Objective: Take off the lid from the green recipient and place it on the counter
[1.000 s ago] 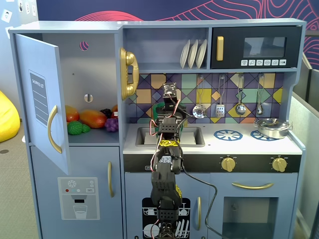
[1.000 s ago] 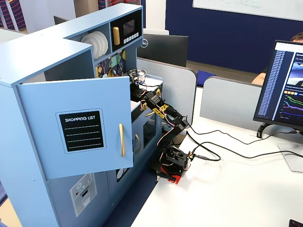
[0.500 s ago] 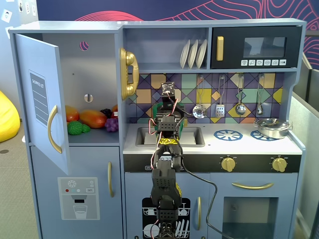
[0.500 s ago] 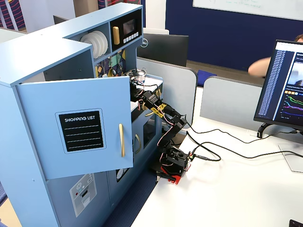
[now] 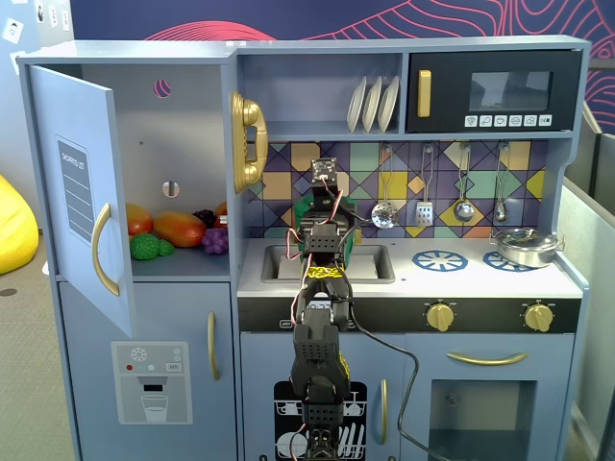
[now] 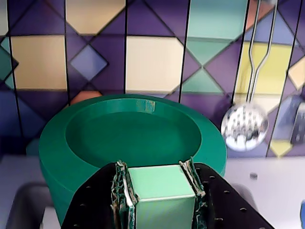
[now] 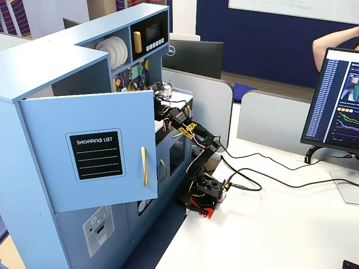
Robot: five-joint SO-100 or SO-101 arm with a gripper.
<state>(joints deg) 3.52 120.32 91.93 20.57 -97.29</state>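
Wrist view: fingers point(image 6: 121, 191) clamp the lid point(image 6: 133, 136)'s strap handle point(image 6: 162, 193).

black printed arm point(image 5: 318, 355) with red and white wires; gripper point(image 6: 161, 198) fingers point(image 6: 121, 193) wrapped in green tape.

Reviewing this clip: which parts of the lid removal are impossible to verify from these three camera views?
- Dark-green cylindrical plastic pot: in a fixed view the black arm covers nearly all of it; in the other, the open blue cupboard door does.
- Flat round dark-green lid: the wrist view doesn't settle whether it is lifted or seated.
- Gripper: clamps the light-green strap handle; finger bases cut off by the bottom edge.
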